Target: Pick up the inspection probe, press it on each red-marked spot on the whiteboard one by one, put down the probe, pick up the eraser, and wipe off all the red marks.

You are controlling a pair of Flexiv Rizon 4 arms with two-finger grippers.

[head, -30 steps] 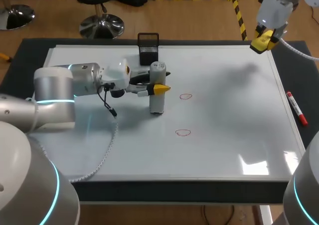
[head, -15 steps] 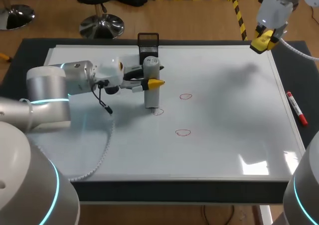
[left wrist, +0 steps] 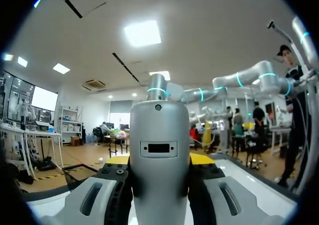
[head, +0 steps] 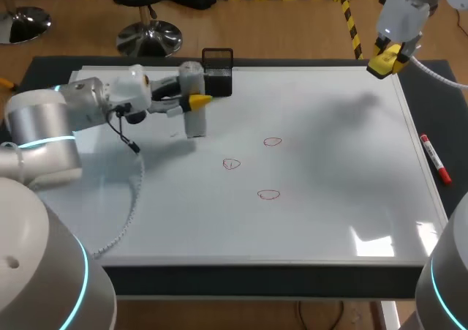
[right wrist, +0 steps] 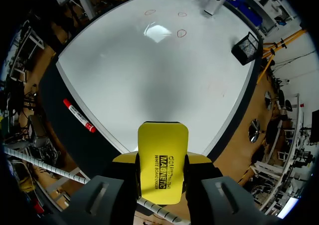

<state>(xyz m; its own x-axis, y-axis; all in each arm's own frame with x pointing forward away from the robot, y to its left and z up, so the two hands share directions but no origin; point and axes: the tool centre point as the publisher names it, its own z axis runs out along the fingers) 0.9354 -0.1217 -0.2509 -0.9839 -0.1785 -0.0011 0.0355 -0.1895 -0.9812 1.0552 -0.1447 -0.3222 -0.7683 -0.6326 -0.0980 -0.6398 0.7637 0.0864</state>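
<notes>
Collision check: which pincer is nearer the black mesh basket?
Left. The left pincer, shut on the probe, sits just beside the basket; the right pincer, holding the eraser, hangs over the whiteboard's far right corner.

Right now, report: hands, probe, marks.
Left hand shut on probe, upright beside black mesh holder. Right hand shut on eraser, above whiteboard far corner. Three red marks unwiped.

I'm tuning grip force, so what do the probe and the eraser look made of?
The probe looks like smooth grey plastic or painted metal, going by its satin sheen and soft highlights; I can't tell which. The eraser has a bright yellow, fairly glossy hard shell, probably plastic, with lettering printed on its flat face. Its wiping pad is hidden.
</notes>
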